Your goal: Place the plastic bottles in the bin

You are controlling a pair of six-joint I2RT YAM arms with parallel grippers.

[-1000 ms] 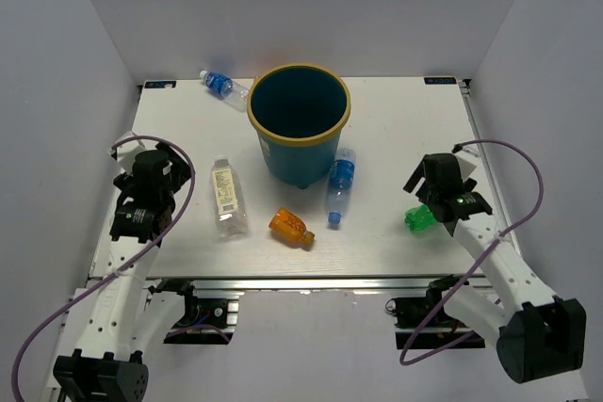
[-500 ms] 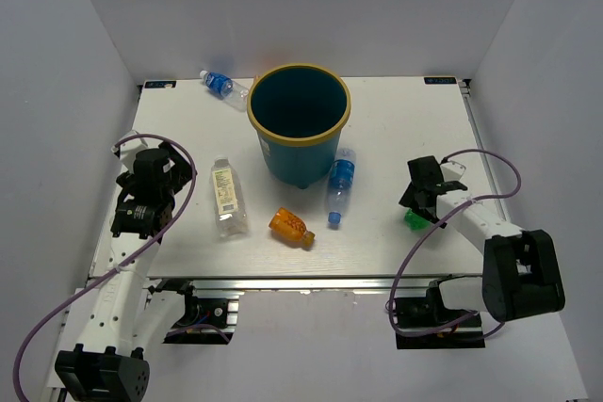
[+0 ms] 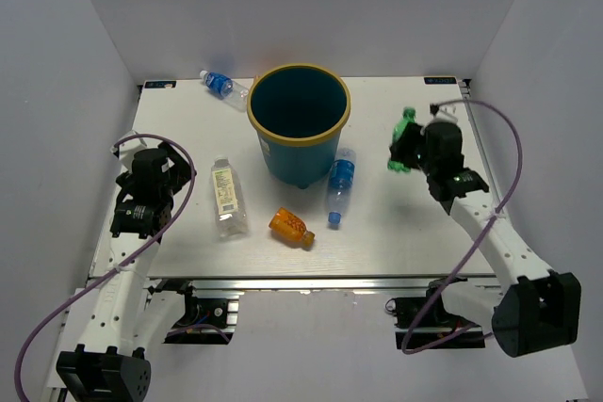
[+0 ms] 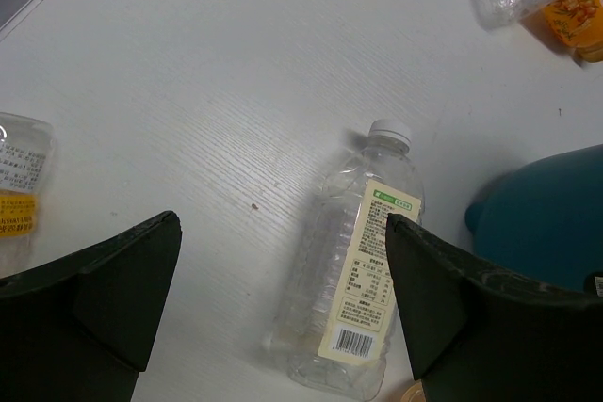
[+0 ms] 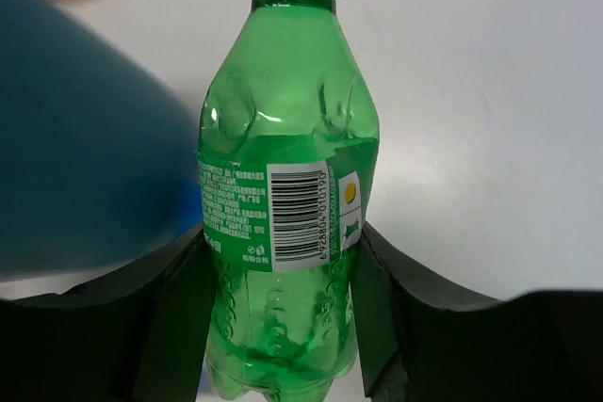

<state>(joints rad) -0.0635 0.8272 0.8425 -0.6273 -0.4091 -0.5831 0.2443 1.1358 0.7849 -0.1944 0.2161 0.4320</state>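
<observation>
1. Our left gripper (image 4: 283, 228) hangs spread wide, grasping nothing, over the pale-label bottle (image 3: 226, 197) lying on the table (image 3: 415, 233).
2. One blue-label bottle (image 3: 220, 84) lies behind the bin (image 3: 300, 70), and we see nothing inside the bin.
3. The orange bottle (image 3: 290, 226) and the second blue-label bottle (image 3: 340, 183) lie just before it.
4. Our right gripper (image 3: 415, 143) clasps the green bottle (image 5: 283, 185), raised right of the bin. We judge none delivered and seven left.

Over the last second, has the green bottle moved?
Yes. The green bottle, clamped in the right gripper, moved farther back and closer to the bin.
</observation>
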